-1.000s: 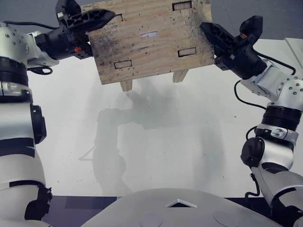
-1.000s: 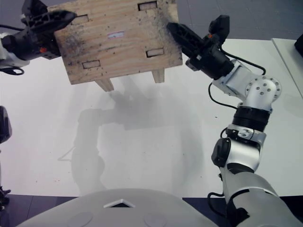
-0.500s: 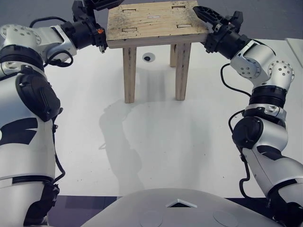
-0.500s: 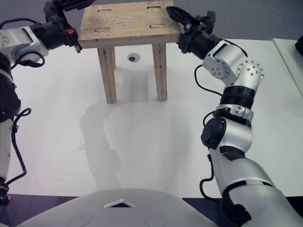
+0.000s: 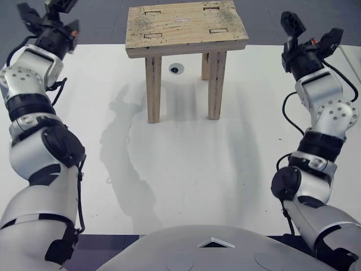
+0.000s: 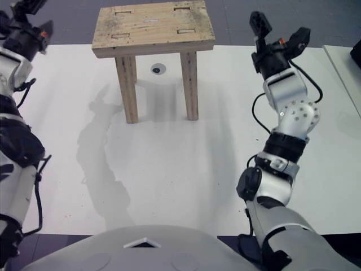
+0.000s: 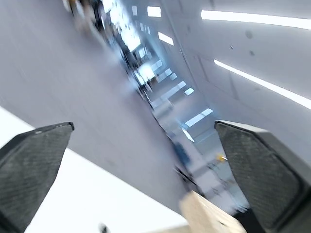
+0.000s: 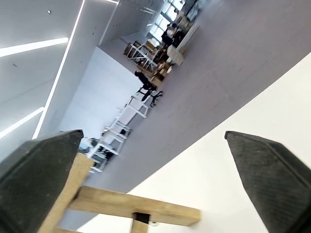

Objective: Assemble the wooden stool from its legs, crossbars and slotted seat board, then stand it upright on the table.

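Observation:
The assembled wooden stool (image 5: 186, 27) stands upright on its legs at the far middle of the white table (image 5: 186, 169), slotted seat board on top. Nothing touches it. My left gripper (image 5: 45, 11) is raised at the far left, well away from the stool, open and empty. Off to the stool's right, my right gripper (image 5: 310, 33) is also raised, open with nothing between its fingers. The right wrist view catches a crossbar and leg of the stool (image 8: 121, 206) past its fingertips (image 8: 39, 170). A corner of the stool's seat (image 7: 209, 216) appears in the left wrist view.
A small dark round spot (image 5: 176, 69) lies on the table behind the stool legs. Another white surface edge (image 5: 352, 53) sits at the far right. The near half of the table is bare.
Both grippers let go of the stool seat and pulled outward to the sides, opening. The stool, tilted in the air a second ago, now stands by itself on the table.

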Controlling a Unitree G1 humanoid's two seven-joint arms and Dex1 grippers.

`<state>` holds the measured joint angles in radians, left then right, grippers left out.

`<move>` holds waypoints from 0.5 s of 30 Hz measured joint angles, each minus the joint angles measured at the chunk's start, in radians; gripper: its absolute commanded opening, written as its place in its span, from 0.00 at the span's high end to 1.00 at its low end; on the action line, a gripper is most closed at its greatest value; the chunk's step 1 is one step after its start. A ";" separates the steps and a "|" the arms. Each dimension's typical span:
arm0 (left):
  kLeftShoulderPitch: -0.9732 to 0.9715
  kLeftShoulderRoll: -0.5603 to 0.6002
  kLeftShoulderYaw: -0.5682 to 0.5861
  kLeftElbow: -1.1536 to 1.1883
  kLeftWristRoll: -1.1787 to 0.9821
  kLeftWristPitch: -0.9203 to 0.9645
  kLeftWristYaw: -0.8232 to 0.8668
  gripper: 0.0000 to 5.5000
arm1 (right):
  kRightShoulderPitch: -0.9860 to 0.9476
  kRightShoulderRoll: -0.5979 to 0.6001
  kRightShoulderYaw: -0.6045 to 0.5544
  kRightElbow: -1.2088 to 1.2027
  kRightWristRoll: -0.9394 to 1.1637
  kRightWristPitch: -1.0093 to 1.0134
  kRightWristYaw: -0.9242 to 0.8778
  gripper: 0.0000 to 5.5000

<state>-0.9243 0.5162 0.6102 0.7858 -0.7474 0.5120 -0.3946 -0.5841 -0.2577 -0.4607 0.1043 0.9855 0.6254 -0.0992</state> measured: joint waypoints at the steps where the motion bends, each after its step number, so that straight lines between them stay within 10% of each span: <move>1: 0.069 -0.023 -0.030 -0.100 0.052 -0.078 0.009 0.02 | 0.053 0.000 0.041 -0.056 -0.060 -0.030 0.009 0.02; 15: 0.880 -0.373 -0.474 -0.913 0.719 -0.634 0.315 0.02 | 0.596 0.061 0.494 -0.410 -0.779 -0.368 -0.004 0.02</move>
<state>-0.0445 0.1435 0.1360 -0.1271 -0.0285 -0.1221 -0.0798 0.0117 -0.1967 0.0331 -0.3056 0.2063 0.2578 -0.1030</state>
